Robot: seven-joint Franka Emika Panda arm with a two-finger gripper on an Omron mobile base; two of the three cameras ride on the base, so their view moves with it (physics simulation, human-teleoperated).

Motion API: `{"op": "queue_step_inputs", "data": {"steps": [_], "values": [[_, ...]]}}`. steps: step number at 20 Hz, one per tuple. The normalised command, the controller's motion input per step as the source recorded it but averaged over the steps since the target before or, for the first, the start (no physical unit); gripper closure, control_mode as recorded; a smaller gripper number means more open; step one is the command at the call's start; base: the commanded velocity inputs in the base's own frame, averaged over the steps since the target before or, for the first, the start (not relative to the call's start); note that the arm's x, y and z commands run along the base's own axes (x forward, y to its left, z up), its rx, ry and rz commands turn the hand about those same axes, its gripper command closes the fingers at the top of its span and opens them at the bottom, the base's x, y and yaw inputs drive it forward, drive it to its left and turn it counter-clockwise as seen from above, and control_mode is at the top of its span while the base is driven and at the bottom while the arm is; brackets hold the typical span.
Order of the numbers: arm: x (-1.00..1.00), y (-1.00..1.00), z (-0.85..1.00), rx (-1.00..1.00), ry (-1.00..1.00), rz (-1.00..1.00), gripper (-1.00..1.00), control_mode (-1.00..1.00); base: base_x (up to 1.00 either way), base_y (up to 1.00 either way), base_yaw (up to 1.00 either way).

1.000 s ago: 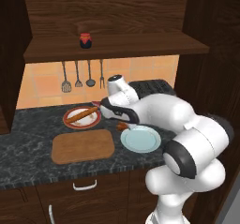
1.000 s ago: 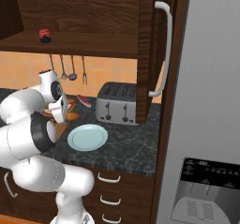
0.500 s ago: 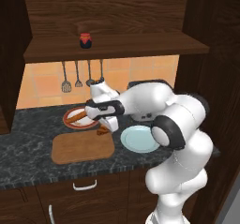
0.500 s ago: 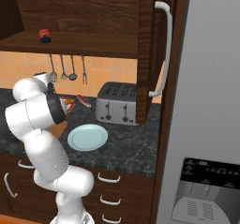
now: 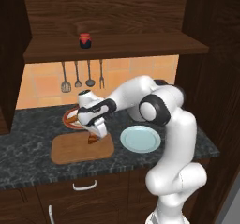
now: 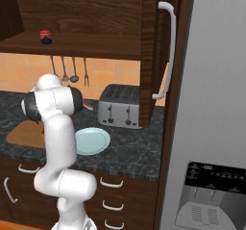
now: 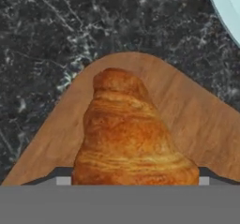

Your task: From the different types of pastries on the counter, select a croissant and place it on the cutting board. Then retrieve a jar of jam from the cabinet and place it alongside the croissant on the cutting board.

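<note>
Croissant point(image 7: 129, 134) is seen right at the fingers in the hand view, golden-brown and ridged, with a rounded corner of the cutting board point(image 7: 197, 120) directly beneath it and dark marbled counter point(image 7: 56, 40) beyond that corner. In the left base view the gripper point(image 5: 95, 136) is held low over the right part of the board, near its back edge, with the croissant at its tips; whether the pastry is touching the wood cannot be told. The fingers appear to be pinching the croissant, though the tips are mostly hidden by it and a release under way cannot be ruled out. Just right of the board lies an empty light blue plate point(image 5: 140, 139), apart from it. Behind the board, a red-rimmed plate point(image 5: 70, 118) with the long tan stick is partly covered by the arm. Further back, utensils point(image 5: 82, 75) are hung on the orange wall, and the jar of jam point(image 5: 85, 41) is standing upright on the cabinet point(image 5: 140, 45) shelf above. The step in hand is judged to be placing the croissant on the board. Next, the fingers need to be spread fully, the hand lifted clear, and a high reach made to the shelf for the jar.
</note>
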Motion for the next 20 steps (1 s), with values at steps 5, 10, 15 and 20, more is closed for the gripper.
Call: {"op": "queue_step_inputs", "data": {"steps": [5, 10, 15, 20], "values": [[0.04, 0.41, -0.84, 0.0, 0.04, 0.11, -1.0, -1.0, 0.0, 0.0, 0.0], [-0.16, 0.26, -0.87, 0.0, 0.07, 0.1, -1.0, -1.0, 0.0, 0.0, 0.0], [-0.95, 0.07, -0.96, -0.02, -0.08, 0.02, -1.0, -1.0, 0.0, 0.0, 0.0], [-1.0, -0.03, 0.0, 0.01, -0.56, -0.17, -1.0, -1.0, 0.0, 0.0, 0.0]]}}
